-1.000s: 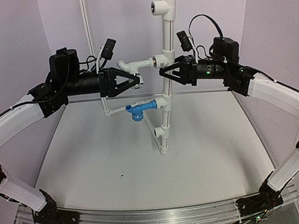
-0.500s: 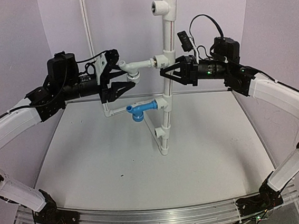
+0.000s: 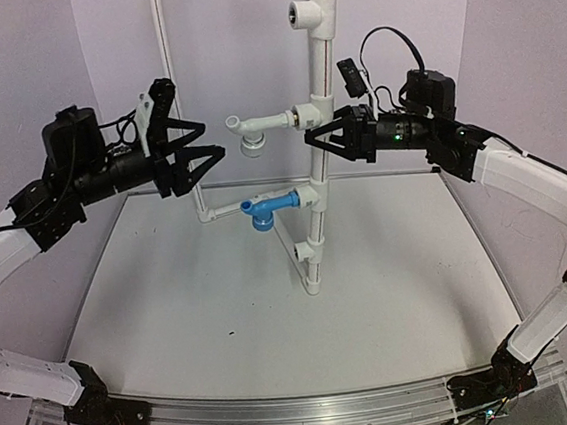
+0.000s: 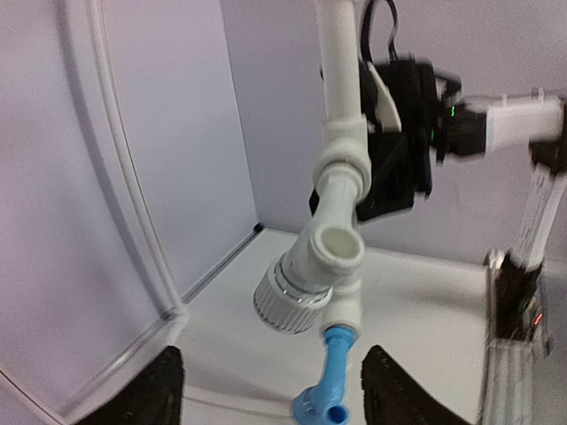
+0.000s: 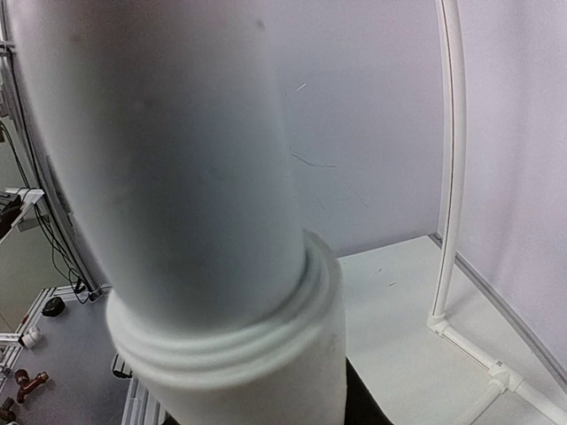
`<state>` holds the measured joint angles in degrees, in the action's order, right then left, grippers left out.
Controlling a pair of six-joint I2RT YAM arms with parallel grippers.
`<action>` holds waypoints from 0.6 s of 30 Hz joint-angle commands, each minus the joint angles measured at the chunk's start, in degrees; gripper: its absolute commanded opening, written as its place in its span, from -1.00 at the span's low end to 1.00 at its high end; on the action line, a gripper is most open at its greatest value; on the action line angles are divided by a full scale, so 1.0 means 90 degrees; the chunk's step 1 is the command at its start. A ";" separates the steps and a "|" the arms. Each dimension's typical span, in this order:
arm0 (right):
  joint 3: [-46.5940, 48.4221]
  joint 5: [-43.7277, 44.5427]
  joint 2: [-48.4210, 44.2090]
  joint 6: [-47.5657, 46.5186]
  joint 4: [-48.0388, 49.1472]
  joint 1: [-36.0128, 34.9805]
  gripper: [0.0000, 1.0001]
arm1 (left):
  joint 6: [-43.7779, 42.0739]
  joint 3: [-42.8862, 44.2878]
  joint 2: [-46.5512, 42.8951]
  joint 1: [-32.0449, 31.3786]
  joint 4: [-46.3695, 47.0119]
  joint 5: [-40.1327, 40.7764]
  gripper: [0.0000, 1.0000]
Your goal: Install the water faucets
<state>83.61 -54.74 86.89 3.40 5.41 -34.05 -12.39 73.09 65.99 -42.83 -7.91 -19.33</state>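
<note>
Left gripper [image 3: 213, 139] spread, just clear of white faucet [image 3: 253, 128]; right gripper [image 3: 314, 139] pinches the pipe [image 3: 322, 58]; blue faucet [image 3: 266, 210] below.

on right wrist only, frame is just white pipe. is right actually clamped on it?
Observer: Yes. In the top view the right gripper is shut on the vertical pipe, just below the middle tee.
Operator: left?
Observer: The left gripper is open and holds nothing. It is apart from the white faucet, to that faucet's left in the top view.
Operator: faucets in?
Observer: The white faucet's stem is in the middle tee, spout mouth tipped up. The blue faucet is in the lower tee. I cannot tell how tight either is.
</note>
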 commanded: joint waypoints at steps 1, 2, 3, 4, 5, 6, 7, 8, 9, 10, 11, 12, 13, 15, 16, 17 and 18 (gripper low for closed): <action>0.0278 -0.0168 -0.0055 0.1114 -0.0543 0.0020 -0.62 | 0.2603 -0.0797 -0.0850 -0.0051 0.0134 -0.0150 0.17; 0.0272 -0.0166 -0.0044 0.1099 -0.0543 0.0019 -0.55 | 0.3036 -0.0950 -0.0936 -0.0055 0.0274 -0.0142 0.12; 0.0266 -0.0162 -0.0034 0.1087 -0.0543 0.0020 -0.48 | 0.3485 -0.1091 -0.0996 -0.0056 0.0451 -0.0144 0.08; 0.0262 -0.0162 -0.0021 0.1066 -0.0543 0.0021 -0.43 | 0.3847 -0.1199 -0.0971 -0.0054 0.0584 -0.0217 0.04; 0.0255 -0.0164 -0.0009 0.1048 -0.0543 0.0021 -0.37 | 0.4172 -0.1257 -0.0924 -0.0054 0.0659 -0.0301 0.00; 0.0240 -0.0167 0.0005 0.1035 -0.0543 0.0022 -0.34 | 0.4465 -0.1244 -0.0817 -0.0056 0.0677 -0.0428 -0.03; 0.0230 -0.0171 0.0023 0.1022 -0.0543 0.0023 -0.32 | 0.4671 -0.1209 -0.0676 -0.0060 0.0688 -0.0590 -0.07; 0.0227 -0.0194 0.0044 0.1004 -0.0544 0.0020 -0.29 | 0.4839 -0.1190 -0.0546 -0.0076 0.0735 -0.0682 -0.10; 0.0214 -0.0211 0.0057 0.0978 -0.0547 0.0022 -0.27 | 0.5029 -0.1191 -0.0390 -0.0100 0.0825 -0.0762 -0.12; 0.0205 -0.0236 0.0075 0.0959 -0.0544 0.0020 -0.25 | 0.5248 -0.1208 -0.0291 -0.0111 0.1038 -0.0850 -0.14; 0.0201 -0.0273 0.0092 0.0927 -0.0551 0.0018 -0.24 | 0.5394 -0.1253 -0.0176 -0.0116 0.1234 -0.0889 -0.16; 0.0197 -0.0326 0.0107 0.0890 -0.0552 0.0021 -0.23 | 0.5526 -0.1294 -0.0090 -0.0120 0.1426 -0.0908 -0.17; 0.0197 -0.0379 0.0122 0.0847 -0.0553 0.0022 -0.21 | 0.5650 -0.1326 -0.0010 -0.0123 0.1599 -0.0922 -0.17; 0.0201 -0.0463 0.0158 0.0755 -0.0553 0.0022 -0.18 | 0.5829 -0.1334 0.0139 -0.0124 0.1819 -0.0928 -0.18; 0.0198 -0.0495 0.0173 0.0715 -0.0553 0.0018 -0.17 | 0.5905 -0.1333 0.0202 -0.0126 0.1937 -0.0940 -0.18; 0.0198 -0.0520 0.0201 0.0679 -0.0553 0.0019 -0.17 | 0.5949 -0.1316 0.0265 -0.0130 0.2037 -0.0957 -0.19; 0.0203 -0.0542 0.0231 0.0647 -0.0553 0.0021 -0.17 | 0.5974 -0.1290 0.0328 -0.0133 0.2121 -0.0977 -0.20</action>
<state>84.01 -56.44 87.37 8.05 2.95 -33.91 35.75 60.63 68.02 -43.72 2.43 -26.16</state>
